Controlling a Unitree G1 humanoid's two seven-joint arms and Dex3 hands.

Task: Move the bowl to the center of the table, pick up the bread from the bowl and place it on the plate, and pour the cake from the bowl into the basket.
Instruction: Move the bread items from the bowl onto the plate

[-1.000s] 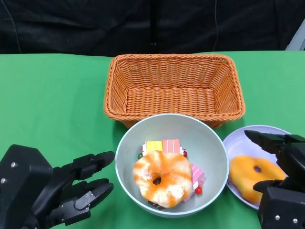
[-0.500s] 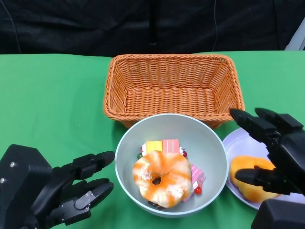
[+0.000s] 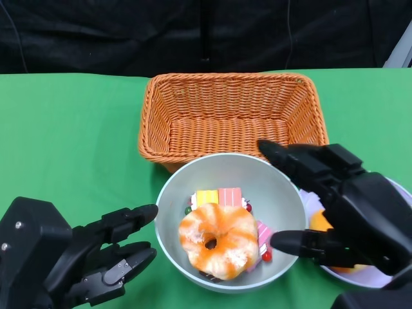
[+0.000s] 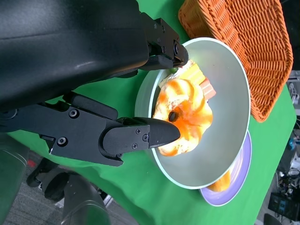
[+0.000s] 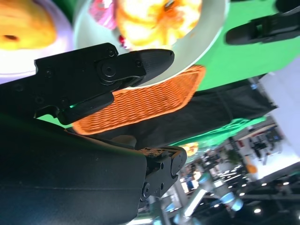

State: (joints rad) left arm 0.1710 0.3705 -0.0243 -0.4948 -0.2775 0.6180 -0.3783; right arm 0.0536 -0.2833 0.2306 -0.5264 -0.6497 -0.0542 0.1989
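Observation:
The pale green bowl (image 3: 168,205) stands in front of the basket and holds a glazed ring of bread (image 3: 217,239) lying on colourful cake pieces (image 3: 219,196). My right hand (image 3: 344,209) hovers open at the bowl's right rim, its fingers spread above and beside that rim and holding nothing. It hides most of the lavender plate (image 3: 367,277), where a second orange bread (image 3: 318,222) peeks out. My left hand (image 3: 77,257) waits open just left of the bowl, not touching it. The left wrist view shows the bread (image 4: 185,115) inside the bowl (image 4: 225,70).
The empty orange wicker basket (image 3: 235,116) stands right behind the bowl, its front wall nearly touching the rim. Green cloth covers the table, with bare room to the left. The plate (image 4: 236,187) sits tight against the bowl's right side.
My right hand has swung left from over the plate to the bowl's right rim, now covering most of the plate. The left hand, bowl and bread have stayed put.

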